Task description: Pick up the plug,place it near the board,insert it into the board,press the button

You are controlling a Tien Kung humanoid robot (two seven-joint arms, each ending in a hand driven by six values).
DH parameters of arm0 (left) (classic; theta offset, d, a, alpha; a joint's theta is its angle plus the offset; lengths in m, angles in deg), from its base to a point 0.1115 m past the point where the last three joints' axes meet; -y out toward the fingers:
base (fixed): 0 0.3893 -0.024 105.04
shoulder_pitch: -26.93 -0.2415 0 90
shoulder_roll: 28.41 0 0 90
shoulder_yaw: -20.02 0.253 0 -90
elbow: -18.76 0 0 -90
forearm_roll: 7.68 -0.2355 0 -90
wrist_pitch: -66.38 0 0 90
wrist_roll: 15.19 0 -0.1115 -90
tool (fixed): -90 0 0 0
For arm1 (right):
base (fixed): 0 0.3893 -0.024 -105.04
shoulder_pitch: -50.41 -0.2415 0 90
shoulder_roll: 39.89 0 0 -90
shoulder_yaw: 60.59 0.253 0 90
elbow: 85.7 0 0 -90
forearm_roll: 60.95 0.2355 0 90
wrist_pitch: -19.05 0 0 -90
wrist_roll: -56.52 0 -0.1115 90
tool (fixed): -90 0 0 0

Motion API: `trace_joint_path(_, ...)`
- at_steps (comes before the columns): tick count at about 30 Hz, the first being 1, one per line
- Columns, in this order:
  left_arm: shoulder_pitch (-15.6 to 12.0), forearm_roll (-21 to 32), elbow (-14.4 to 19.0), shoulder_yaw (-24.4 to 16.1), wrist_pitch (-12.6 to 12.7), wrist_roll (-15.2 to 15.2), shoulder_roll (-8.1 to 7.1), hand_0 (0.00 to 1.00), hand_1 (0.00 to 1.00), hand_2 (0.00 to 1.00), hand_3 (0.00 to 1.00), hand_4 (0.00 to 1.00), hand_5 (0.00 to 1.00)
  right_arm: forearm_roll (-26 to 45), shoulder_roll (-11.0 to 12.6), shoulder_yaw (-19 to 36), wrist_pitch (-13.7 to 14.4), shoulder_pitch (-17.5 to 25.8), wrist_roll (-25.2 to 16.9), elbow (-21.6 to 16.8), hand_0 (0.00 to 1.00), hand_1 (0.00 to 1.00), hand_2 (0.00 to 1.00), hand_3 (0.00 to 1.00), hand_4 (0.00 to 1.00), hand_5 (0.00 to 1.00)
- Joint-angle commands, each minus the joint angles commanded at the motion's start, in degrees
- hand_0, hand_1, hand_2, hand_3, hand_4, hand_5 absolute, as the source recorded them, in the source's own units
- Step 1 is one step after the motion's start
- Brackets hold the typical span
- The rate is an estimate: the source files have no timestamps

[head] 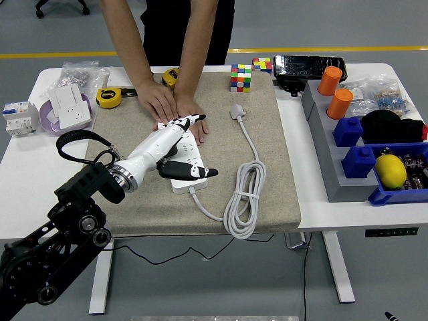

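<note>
A white power strip [190, 179] lies on the beige mat [267, 160], and its near end and middle sockets show. My left hand [190, 144], white with black fingertips, lies flat over the strip with its fingers spread toward the far end and the thumb [200, 172] stretched out to the right. It holds nothing that I can see. A person's two hands [175, 105] press on the strip's far end, just beyond my fingertips. A white plug [237, 112] lies on the mat to the right, and its cord runs down into a coil [245, 199]. No black plug is visible under my hand.
A Rubik's cube [241, 77] and yellow tape measures [109, 97] sit at the mat's far edge. A purple bowl [65, 115] holding a socket and a breaker [19, 118] stand at the left. Orange cups [334, 92], blue bins [394, 187] and a lemon [391, 170] fill the right side.
</note>
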Motion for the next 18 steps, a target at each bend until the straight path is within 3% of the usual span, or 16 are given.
trace_joint_path(2,0.0,-0.3,-0.2,0.0,-0.8,0.7,-0.03,0.685,0.774,0.759,0.968,0.997,0.461,0.0,0.0,0.0,0.0,0.0,0.0,0.0,0.844,0.754,0.740,0.773,0.998,0.904)
trace_joint_path(3,0.0,-0.4,-0.3,0.0,-1.1,1.0,-0.05,0.350,0.348,0.427,0.941,0.938,0.401,0.0,0.0,0.0,0.0,0.0,0.0,0.0,0.845,0.754,0.740,0.772,0.998,0.903)
trace_joint_path(8,0.1,-1.3,-1.0,0.2,-2.1,2.2,-0.18,0.350,0.348,0.427,0.941,0.938,0.401,-0.1,0.0,0.0,0.0,0.1,0.0,0.0,0.845,0.754,0.740,0.772,0.998,0.903)
trace_joint_path(9,0.2,-1.4,-1.1,0.2,-2.2,2.3,-0.18,0.214,0.099,0.197,0.875,0.783,0.241,-0.1,0.0,0.0,0.0,0.1,0.0,0.0,0.844,0.754,0.740,0.773,0.998,0.900)
trace_joint_path(14,0.4,-2.0,-2.6,0.3,-3.3,3.1,-0.03,0.214,0.099,0.197,0.875,0.783,0.241,-0.1,0.0,0.0,-0.1,0.0,0.0,0.0,0.844,0.754,0.740,0.773,0.998,0.900)
trace_joint_path(15,0.5,-2.3,-2.9,0.3,-3.8,3.4,-0.02,0.172,0.052,0.156,0.743,0.522,0.090,-0.2,0.1,0.0,-0.1,0.0,0.0,0.0,0.844,0.754,0.740,0.773,0.998,0.900)
trace_joint_path(18,0.7,-2.6,-4.4,0.6,-6.3,4.7,0.06,0.172,0.052,0.156,0.743,0.522,0.090,-0.2,0.1,-0.1,-0.1,0.0,0.0,0.0,0.844,0.754,0.740,0.773,0.998,0.900)
